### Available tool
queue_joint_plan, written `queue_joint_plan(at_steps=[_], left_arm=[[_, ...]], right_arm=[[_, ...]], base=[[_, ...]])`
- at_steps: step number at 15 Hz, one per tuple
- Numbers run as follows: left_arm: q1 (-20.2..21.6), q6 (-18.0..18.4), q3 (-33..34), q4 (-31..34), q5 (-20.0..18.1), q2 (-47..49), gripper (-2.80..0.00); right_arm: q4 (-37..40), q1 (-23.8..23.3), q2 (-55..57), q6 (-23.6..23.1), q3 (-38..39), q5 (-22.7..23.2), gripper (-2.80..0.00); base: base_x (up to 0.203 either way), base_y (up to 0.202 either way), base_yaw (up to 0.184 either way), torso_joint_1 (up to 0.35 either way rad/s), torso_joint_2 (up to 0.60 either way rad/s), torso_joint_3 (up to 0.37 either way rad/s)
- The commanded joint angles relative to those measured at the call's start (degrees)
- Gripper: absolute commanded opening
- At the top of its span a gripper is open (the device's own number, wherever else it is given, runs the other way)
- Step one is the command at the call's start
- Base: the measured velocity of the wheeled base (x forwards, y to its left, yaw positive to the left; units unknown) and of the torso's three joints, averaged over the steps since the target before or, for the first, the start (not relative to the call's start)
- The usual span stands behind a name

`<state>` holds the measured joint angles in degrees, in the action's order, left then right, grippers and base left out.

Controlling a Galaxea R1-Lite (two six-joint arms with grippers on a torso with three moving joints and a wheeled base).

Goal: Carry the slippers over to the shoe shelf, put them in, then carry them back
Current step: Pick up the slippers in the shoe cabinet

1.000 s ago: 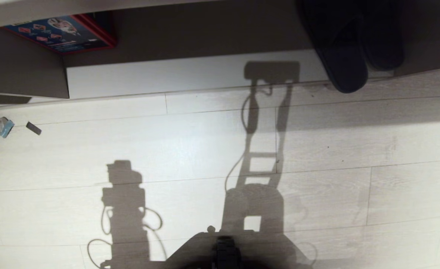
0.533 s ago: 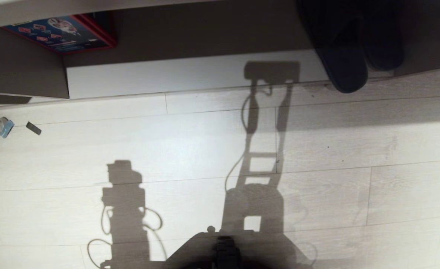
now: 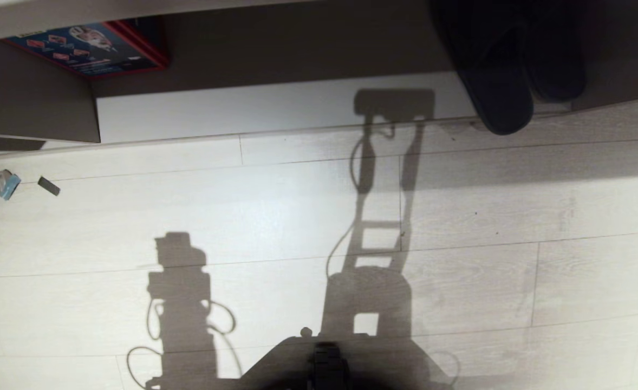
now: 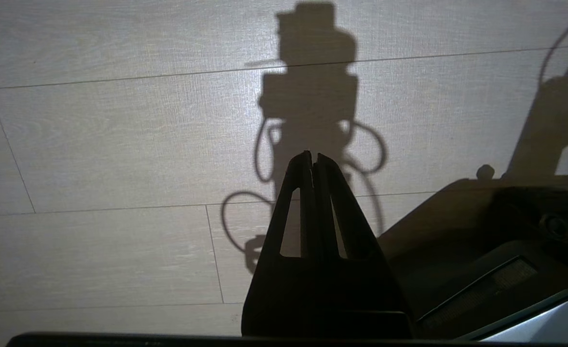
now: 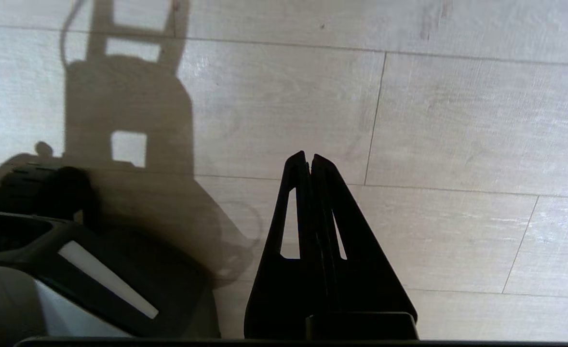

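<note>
Pale wood-plank floor [image 3: 275, 216] fills most of the head view, w/ the robot's shadow cast across it. At the top edge sits the shelf [image 3: 297, 49], taupe, w/ a pale base board [image 3: 232, 114] along its front and an upright panel at far left. Slippers [image 3: 506, 81] are in the shelf opening at upper right, dark, side by side; the nearer one's end overhangs the base board and pokes out over the floor. Red-edged box [image 3: 89, 49] w/ blue printed face lies inside the shelf at upper left, well apart from the slippers. Two small bits of debris [image 3: 5, 183] lie on the floor at far left, near the base board. Neither arm shows in the head view; only the robot's dark base shows at the bottom centre. Left gripper [image 4: 312, 159], seen from the left wrist cam, hangs over bare floor beside the base, jaws clenched, tips touching, nothing between them. Right gripper [image 5: 308, 158], seen from the right wrist cam, is likewise over bare floor on the base's other side, jaws clenched and empty. Both grippers are well apart from the slippers.
</note>
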<state>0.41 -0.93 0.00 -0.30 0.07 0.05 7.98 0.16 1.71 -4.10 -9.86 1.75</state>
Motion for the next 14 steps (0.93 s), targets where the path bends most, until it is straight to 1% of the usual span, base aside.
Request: queue_joint_plan(at_steps=[1, 3, 9, 10, 11, 12, 14], left_arm=[[0.0, 0.0, 0.0, 0.0, 0.0, 0.0, -2.80], [0.0, 0.0, 0.0, 0.0, 0.0, 0.0, -2.80], [0.0, 0.0, 0.0, 0.0, -0.1, 0.0, -2.80], [0.0, 0.0, 0.0, 0.0, -0.1, 0.0, -2.80], [0.0, 0.0, 0.0, 0.0, -0.1, 0.0, -2.80], [0.0, 0.0, 0.0, 0.0, -0.1, 0.0, -2.80], [0.0, 0.0, 0.0, 0.0, -0.1, 0.0, -2.80]], right_arm=[[4.0, 0.2, 6.9, -0.1, -8.6, 1.8, -2.80], [5.2, 0.4, 13.9, -1.0, -13.0, 3.1, -2.80], [4.9, 0.5, 36.8, -1.9, -26.9, 4.0, -2.80], [4.6, 0.5, 40.3, -1.9, -28.5, 5.1, -2.80], [3.2, 0.5, 43.4, -2.0, -29.1, 7.0, -2.80], [0.1, 0.5, 46.0, -2.9, -29.0, 8.6, -2.80], [-7.5, 0.5, 51.8, -7.1, -28.3, 10.2, -2.80]], base=[[0.000, 0.000, 0.000, 0.000, 0.00, 0.000], [0.000, 0.000, 0.000, 0.000, 0.00, 0.000], [0.000, 0.000, 0.000, 0.000, 0.00, 0.000], [0.000, 0.000, 0.000, 0.000, 0.00, 0.000], [0.000, 0.000, 0.000, 0.000, 0.00, 0.000], [0.000, 0.000, 0.000, 0.000, 0.00, 0.000], [0.000, 0.000, 0.000, 0.000, 0.00, 0.000]])
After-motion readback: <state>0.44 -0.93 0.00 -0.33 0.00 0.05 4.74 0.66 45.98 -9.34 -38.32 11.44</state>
